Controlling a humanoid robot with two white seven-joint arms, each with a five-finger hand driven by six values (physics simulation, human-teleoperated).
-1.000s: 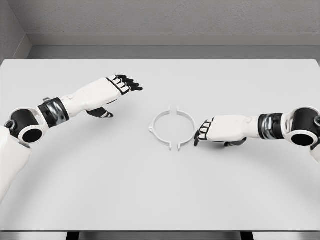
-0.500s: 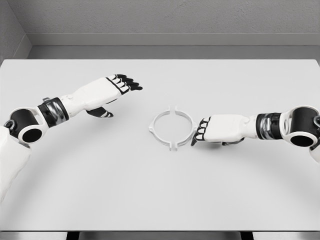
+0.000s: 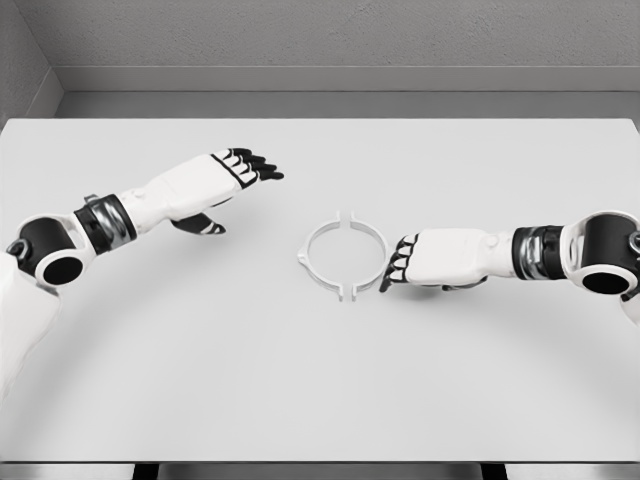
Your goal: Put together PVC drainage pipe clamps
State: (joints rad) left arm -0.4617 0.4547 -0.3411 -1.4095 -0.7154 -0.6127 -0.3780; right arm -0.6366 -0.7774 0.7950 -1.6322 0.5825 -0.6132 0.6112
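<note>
Two white half-ring clamp pieces lie on the table and form a nearly closed ring [image 3: 344,254], with small tabs at its far and near joints. My right hand [image 3: 398,265] lies flat at the ring's right side, its dark fingertips [image 3: 388,281] touching the right half's outer edge. The fingers are extended and hold nothing. My left hand [image 3: 240,170] hovers to the ring's upper left, well apart from it, fingers stretched out and empty.
The white table [image 3: 320,380] spreads wide around the ring. A grey wall runs behind its far edge, and the near edge lies at the bottom of the view.
My right hand slid left and pushed the right half toward the left half, so the gaps at the joints have narrowed. The left hand stayed in place.
</note>
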